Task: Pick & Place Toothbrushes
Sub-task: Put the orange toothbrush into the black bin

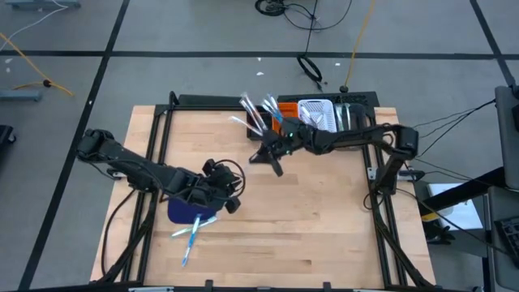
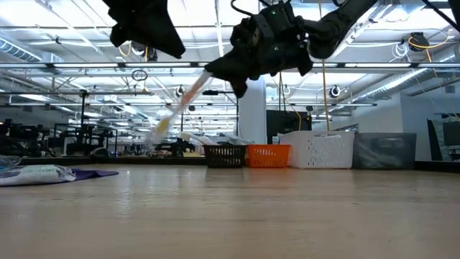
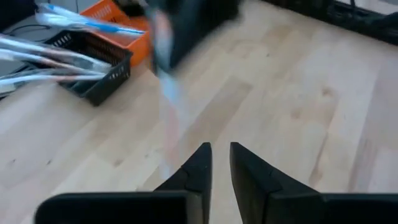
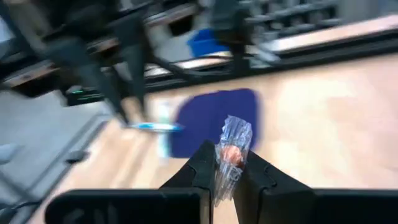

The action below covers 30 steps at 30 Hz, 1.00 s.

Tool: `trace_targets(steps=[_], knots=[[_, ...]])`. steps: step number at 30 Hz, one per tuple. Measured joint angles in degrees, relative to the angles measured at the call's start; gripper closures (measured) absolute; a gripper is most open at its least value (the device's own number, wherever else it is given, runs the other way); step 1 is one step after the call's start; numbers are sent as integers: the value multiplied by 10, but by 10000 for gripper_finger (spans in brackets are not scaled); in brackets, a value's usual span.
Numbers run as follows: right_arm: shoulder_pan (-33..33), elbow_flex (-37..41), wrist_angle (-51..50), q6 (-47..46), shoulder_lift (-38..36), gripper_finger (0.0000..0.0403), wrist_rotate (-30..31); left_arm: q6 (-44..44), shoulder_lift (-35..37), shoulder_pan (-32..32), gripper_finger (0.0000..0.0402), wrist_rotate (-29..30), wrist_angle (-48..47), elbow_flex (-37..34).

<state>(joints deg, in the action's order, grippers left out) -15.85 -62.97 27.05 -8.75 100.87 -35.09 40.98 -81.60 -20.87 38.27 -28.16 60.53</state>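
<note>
— Right gripper point(image 4: 225, 163) first: what is it doing?

— Its fingers are pinched on a wrapped toothbrush point(image 4: 230, 155) with an orange accent. In the low view that brush point(image 2: 181, 106) hangs slanting down from the jaws, well above the table point(image 1: 324, 219), near the row of bins at the far edge.

— So which step is this?

— Carrying, I'd judge. The pick looks done, and the row of bins is the likely drop spot, since a few toothbrushes point(image 1: 193, 231) already lie there.

— And the left gripper point(image 3: 220, 163)?

— It sits beside the dark blue mat, fingers only slightly parted, with nothing between them.

— What does the next move call for?

— Swinging the brush across to the bins and letting go there. Held by one end, the long stick may swing or tilt, so I'd go gently.

— Anything in the way?

— Not the left arm. It covers much of the mat from above, but it can stay, as the right arm goes to the bins. More brushes point(image 1: 253, 112) stick out of the black bin; the orange bin point(image 1: 289, 108) and white bin point(image 1: 318, 113) stand just beside it.
</note>
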Motion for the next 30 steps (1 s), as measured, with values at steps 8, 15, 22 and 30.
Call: trace_targets(steps=[8,15,22,30], knots=[[-89,0,-150,50,-107,384,133,-1,-6,-10,344,0,-8,0],[-144,-1,-218,77,-166,384,234,-5,-7,-9,344,8,-10,0],[-165,0,-264,83,-157,384,236,-6,-7,-9,344,24,-10,0],[-164,-1,-254,101,-137,384,247,-10,-7,-9,344,24,-8,0]])
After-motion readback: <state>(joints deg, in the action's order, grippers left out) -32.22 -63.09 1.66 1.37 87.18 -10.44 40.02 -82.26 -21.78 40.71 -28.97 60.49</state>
